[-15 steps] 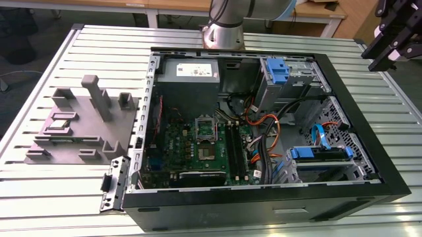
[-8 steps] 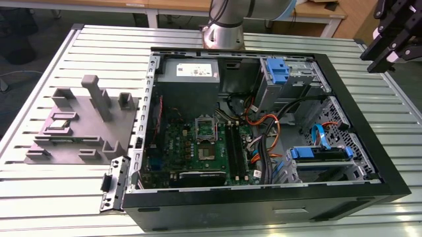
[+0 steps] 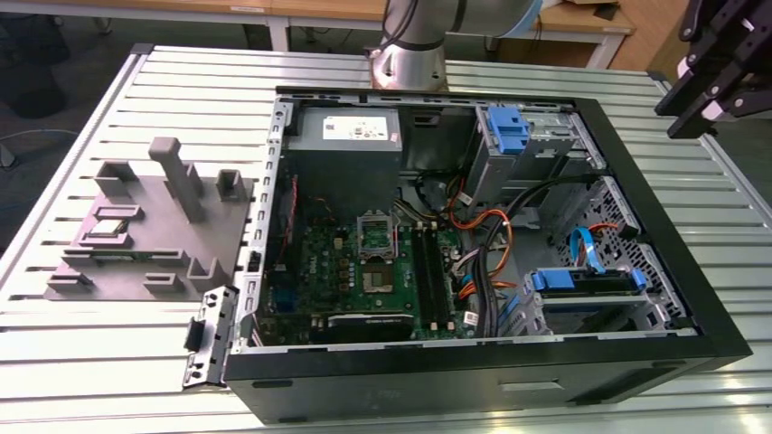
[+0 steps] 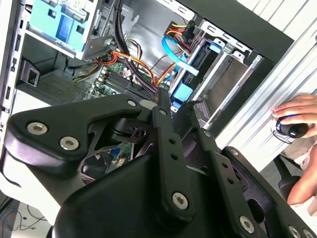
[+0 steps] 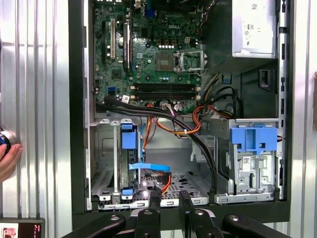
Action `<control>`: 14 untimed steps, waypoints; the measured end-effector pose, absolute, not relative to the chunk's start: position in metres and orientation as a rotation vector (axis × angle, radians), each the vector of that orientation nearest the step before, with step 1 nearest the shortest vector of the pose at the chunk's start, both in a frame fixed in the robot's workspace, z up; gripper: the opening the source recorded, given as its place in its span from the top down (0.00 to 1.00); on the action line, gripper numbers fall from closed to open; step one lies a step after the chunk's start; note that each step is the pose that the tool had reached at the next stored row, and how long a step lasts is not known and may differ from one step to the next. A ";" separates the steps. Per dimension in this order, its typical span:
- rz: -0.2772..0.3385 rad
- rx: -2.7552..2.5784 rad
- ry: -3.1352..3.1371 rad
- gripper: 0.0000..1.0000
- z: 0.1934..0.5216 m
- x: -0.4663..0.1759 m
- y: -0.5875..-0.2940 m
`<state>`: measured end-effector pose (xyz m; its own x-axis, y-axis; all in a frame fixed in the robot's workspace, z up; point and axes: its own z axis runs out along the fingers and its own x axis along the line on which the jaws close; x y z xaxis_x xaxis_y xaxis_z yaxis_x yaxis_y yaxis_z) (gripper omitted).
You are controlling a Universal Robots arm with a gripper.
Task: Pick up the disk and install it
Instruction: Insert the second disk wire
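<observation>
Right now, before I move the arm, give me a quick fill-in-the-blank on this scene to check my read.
1. In the exterior view, the grey fixture block sits on the exterior view's ___ of the computer case.
2. The drive brackets inside the case are coloured ___.
3. In the second wrist view, a person's hand rests on the slatted ___.

Missing words: left; blue; table.

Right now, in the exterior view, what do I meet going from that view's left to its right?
Grey plastic fixture block with upright posts → green motherboard in the open black computer case → orange cable bundle → blue plastic drive carrier → black claw.
</observation>
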<state>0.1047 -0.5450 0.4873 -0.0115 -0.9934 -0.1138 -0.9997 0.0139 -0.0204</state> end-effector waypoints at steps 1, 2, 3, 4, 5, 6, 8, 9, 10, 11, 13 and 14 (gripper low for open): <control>0.100 -2.139 2.166 0.71 0.487 0.105 -0.545; 0.100 -2.139 2.166 0.71 0.486 0.105 -0.545; 0.100 -2.139 2.166 0.71 0.486 0.105 -0.545; 0.100 -2.139 2.166 0.71 0.486 0.106 -0.545; 0.100 -2.139 2.166 0.71 0.485 0.109 -0.545; 0.100 -2.139 2.166 0.71 0.485 0.111 -0.545; 0.100 -2.139 2.167 0.71 0.484 0.114 -0.545; 0.100 -2.139 2.166 0.71 0.484 0.116 -0.544; 0.100 -2.139 2.166 0.71 0.483 0.117 -0.544; 0.100 -2.139 2.166 0.71 0.483 0.119 -0.544; 0.100 -2.139 2.167 0.71 0.483 0.119 -0.544; 0.100 -2.139 2.167 0.71 0.483 0.119 -0.544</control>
<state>0.1191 -0.5444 0.4834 -0.0116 -0.9935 -0.1136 -0.9997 0.0140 -0.0204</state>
